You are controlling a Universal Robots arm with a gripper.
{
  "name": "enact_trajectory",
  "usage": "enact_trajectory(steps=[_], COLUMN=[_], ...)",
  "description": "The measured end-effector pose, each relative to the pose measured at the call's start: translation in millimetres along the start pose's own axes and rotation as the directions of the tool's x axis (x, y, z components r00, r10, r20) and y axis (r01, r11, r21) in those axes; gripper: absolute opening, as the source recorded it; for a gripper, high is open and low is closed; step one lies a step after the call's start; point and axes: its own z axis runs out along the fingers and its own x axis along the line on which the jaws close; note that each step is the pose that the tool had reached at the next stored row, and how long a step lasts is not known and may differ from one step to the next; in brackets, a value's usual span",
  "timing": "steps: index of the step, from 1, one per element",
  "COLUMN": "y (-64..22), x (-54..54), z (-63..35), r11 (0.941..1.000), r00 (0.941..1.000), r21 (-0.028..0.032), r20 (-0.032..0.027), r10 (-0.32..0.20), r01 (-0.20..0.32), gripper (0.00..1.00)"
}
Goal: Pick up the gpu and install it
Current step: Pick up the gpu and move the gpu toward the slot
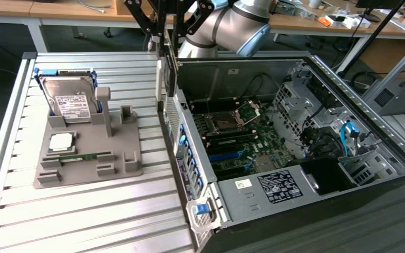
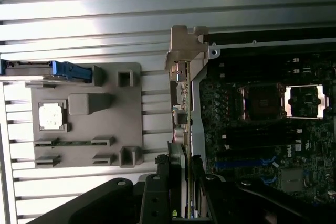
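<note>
Firstly, the writing: a black label with white print [image 1: 280,187] sits on the silver box at the near end of the case [image 1: 259,79], beside a small white sticker [image 1: 243,184]. The drive [image 1: 72,103] carries a white label. None of this print can be read, and of the small white marks on the motherboard [image 2: 247,145] only "DELL" can.

The gripper [image 2: 180,163] has its jaws closed partway, and they clamp the gpu [image 2: 184,103] between the two black fingers [image 2: 161,182]. The card is off the table [image 1: 83,211], in the air. In the wrist view it shows edge-on. Its long axis runs straight away from the fingers, and the silver bracket [image 2: 185,45] is at the far end. In the exterior view it hangs upright as a dark narrow strip under the arm, with its long axis up and down.

The gpu is just at the case's wall on the exterior view's left, near the far corner of the case, between the grey fixture [image 1: 118,153] and the motherboard. Whether it touches that wall, one cannot tell.

The fixture lies on the table near the case. The drive stands at the fixture's far edge, a square chip [image 1: 61,140] lies in the middle part, and a green stick [image 1: 83,156] lies toward the near edge.
</note>
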Motion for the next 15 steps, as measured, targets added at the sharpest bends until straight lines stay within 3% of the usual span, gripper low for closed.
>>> enact_trajectory(steps=[15], y=[-7.6], x=[-5.7], z=[0.7], r11=[1.0000], r00=[1.0000], r21=[0.0001], r20=[-0.0003], r10=[0.000], r01=[0.000], gripper=[0.27])
